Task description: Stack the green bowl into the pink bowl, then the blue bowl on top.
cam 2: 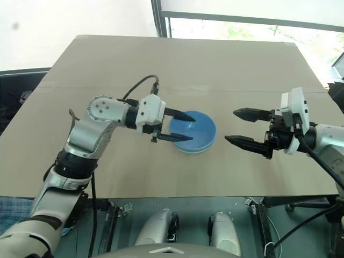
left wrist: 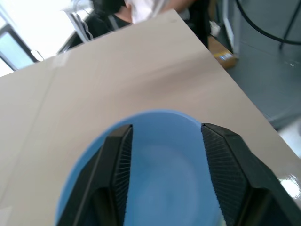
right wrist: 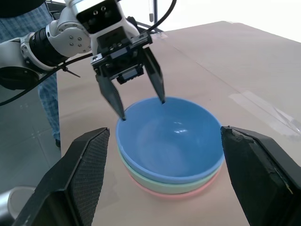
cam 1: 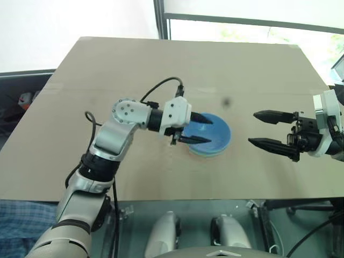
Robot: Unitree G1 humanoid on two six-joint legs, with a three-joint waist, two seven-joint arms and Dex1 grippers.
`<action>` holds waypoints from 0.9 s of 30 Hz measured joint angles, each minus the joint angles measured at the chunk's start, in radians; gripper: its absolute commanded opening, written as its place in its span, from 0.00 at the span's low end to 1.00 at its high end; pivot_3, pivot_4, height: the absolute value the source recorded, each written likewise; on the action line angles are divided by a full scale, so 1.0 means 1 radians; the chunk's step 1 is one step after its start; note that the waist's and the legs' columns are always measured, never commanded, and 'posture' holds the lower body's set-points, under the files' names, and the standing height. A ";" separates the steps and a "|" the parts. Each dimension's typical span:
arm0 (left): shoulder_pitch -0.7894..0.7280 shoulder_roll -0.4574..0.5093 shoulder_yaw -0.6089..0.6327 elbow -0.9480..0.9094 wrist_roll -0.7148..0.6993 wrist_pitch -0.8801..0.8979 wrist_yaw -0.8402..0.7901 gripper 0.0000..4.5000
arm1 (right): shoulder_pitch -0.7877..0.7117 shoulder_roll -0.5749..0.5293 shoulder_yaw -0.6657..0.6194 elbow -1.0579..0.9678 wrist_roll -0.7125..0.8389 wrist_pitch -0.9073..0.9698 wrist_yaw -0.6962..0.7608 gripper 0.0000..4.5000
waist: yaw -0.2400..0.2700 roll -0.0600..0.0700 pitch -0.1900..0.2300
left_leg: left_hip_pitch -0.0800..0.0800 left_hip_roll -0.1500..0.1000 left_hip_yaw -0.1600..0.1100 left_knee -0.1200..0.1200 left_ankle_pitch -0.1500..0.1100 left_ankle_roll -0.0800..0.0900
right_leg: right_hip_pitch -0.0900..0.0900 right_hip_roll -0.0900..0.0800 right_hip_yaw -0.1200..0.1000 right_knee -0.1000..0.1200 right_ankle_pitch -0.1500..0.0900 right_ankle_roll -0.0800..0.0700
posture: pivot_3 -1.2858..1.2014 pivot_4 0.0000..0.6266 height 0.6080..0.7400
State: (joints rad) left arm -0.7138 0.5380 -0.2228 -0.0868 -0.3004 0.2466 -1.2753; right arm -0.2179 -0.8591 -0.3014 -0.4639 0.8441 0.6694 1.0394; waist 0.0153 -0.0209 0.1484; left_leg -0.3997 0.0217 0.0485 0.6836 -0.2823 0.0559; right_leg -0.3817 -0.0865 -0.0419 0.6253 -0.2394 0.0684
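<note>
Now | blue bowl [right wrist: 170, 136] topmost | left gripper [right wrist: 141, 108] jaws straddle rim

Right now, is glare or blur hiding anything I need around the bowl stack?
Head views: bright windows behind the table are washed out, but the blue bowl reads clearly. Left wrist view: the left gripper fingers are sharp and the bowl's inside is soft. Right wrist view: crisp, with the green bowl and pink bowl rims visible.

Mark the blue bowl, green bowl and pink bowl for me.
blue bowl [right wrist: 171, 136]: right wrist view, inner floor.
green bowl [right wrist: 162, 184]: right wrist view, outer band under the blue.
pink bowl [right wrist: 176, 195]: right wrist view, bottom sliver.
</note>
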 measured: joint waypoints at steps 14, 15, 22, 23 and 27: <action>0.339 0.142 0.290 -0.031 -0.106 0.249 0.219 0.51 | 0.187 -0.002 -0.021 0.024 -0.108 -0.111 0.028 0.88 | 0.001 0.000 0.000 | 0.001 0.001 0.000 -0.001 0.000 0.000 | 0.000 -0.001 0.000 0.000 0.000 0.000 | 0.52 0.24 1.00; 0.366 0.150 0.306 -0.036 -0.106 0.248 0.227 0.51 | 0.199 -0.002 -0.022 0.033 -0.119 -0.123 0.032 0.88 | 0.002 0.000 0.000 | 0.001 0.000 0.000 -0.001 0.000 0.000 | 0.001 -0.001 0.000 0.000 0.000 0.000 | 0.52 0.24 1.00; 0.525 0.177 0.411 -0.111 -0.127 0.242 0.276 0.51 | 0.230 0.003 -0.015 0.141 -0.197 -0.240 0.093 0.88 | 0.000 0.000 0.000 | 0.002 0.001 0.000 -0.001 0.000 -0.001 | 0.001 -0.001 0.000 0.000 0.000 0.000 | 0.52 0.24 1.00; 0.543 0.179 0.421 -0.119 -0.131 0.242 0.279 0.51 | 0.234 0.005 -0.011 0.166 -0.212 -0.257 0.100 0.88 | 0.000 0.000 0.000 | 0.002 0.001 0.000 -0.001 0.000 -0.001 | 0.001 -0.001 0.000 0.000 0.000 0.000 | 0.52 0.24 1.00; 0.585 0.179 0.442 -0.140 -0.136 0.239 0.305 0.51 | 0.234 0.026 0.011 0.231 -0.246 -0.317 0.130 0.88 | 0.000 0.000 0.000 | 0.003 0.001 0.000 -0.001 0.000 -0.001 | 0.001 -0.001 0.000 0.000 0.000 0.000 | 0.52 0.24 1.00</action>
State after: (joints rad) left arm -0.1287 0.7172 0.2193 -0.2273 -0.4362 0.4856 -0.9706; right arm 0.0165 -0.8333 -0.2900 -0.2333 0.5983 0.3526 1.1695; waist 0.0154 -0.0204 0.1484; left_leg -0.3970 0.0223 0.0487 0.6829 -0.2823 0.0552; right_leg -0.3804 -0.0879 -0.0417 0.6251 -0.2396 0.0681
